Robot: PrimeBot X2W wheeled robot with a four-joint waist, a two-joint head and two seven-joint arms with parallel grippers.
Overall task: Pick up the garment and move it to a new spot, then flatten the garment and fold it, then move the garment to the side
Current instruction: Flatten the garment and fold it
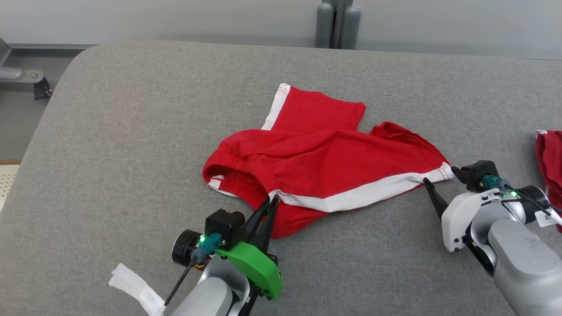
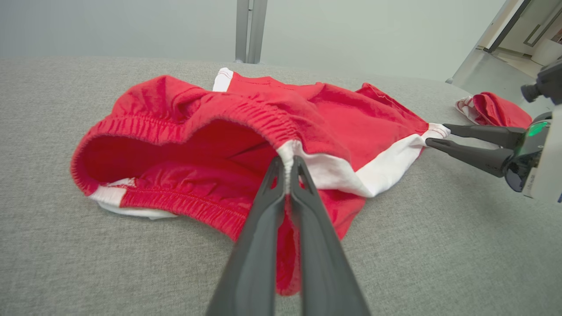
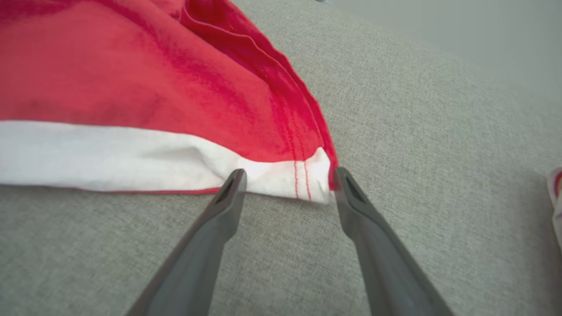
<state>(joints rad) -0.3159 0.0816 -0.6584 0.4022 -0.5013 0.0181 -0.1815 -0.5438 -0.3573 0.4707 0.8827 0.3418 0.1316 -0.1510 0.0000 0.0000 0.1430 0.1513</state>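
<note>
Red, white-striped shorts (image 1: 325, 162) are lying rumpled; left pincer (image 1: 271, 199) is clamping the waistband (image 2: 246, 109), right pincer (image 1: 440, 174) is gaping at the hem corner (image 3: 307, 177).

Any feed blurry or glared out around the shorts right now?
Head view: even soft light on the red shorts, no glare. Left wrist view: shorts sharp; fingers of the left gripper loom large through the wide lens. Right wrist view: cloth blurs at upper left, hem corner at the right gripper is clear.
</note>
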